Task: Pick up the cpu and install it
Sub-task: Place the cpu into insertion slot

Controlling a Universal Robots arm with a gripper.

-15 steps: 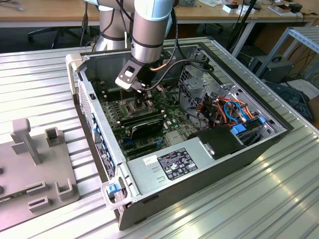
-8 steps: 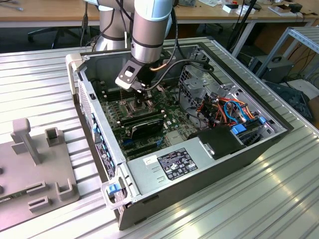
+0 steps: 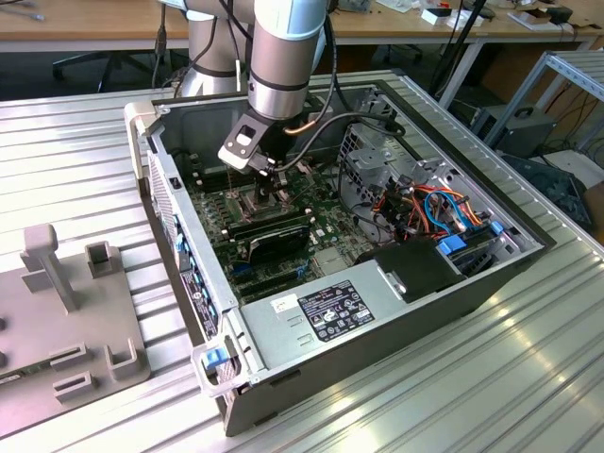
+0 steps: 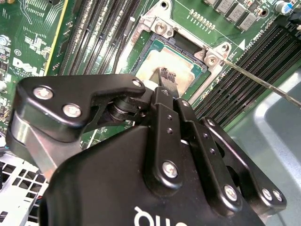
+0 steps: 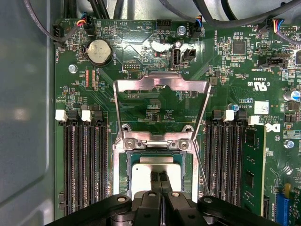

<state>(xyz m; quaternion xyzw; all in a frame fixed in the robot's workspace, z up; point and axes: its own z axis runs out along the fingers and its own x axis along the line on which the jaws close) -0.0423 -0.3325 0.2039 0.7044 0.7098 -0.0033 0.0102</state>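
Where the cpu sits: you have the cpu (image 5: 143, 172) lying flat inside the socket frame (image 5: 123, 141), metal top up. A dark smear (image 4: 168, 76) marks that top in the second wrist view.
Gripper: its two fingers are pressed together with nothing pinched between them. In both wrist views the gripper (image 5: 160, 175) points its tips at the middle of the chip, touching it or just above it; you cannot tell which.
Load plate: the load plate (image 5: 162, 84) stands swung open beyond the socket, so nothing clamps the chip yet.
Lever: the thin lever (image 4: 263, 84) runs free just beside the socket, near the fingers.
Neighbours: memory slots (image 5: 84, 165) flank the socket on both sides.
Exterior view: the gripper (image 3: 271, 179) hangs in the upper middle of the frame, inside the open computer case (image 3: 311, 377).
Risk, pressure: if the chip is not fully square in its seat, a push from the narrow tips would likely tilt it and bend the contacts below.
Risk, sliding: any sideways drift while the tips touch could drag the unclamped chip.
Risk, snagging: the loose lever could catch a finger.
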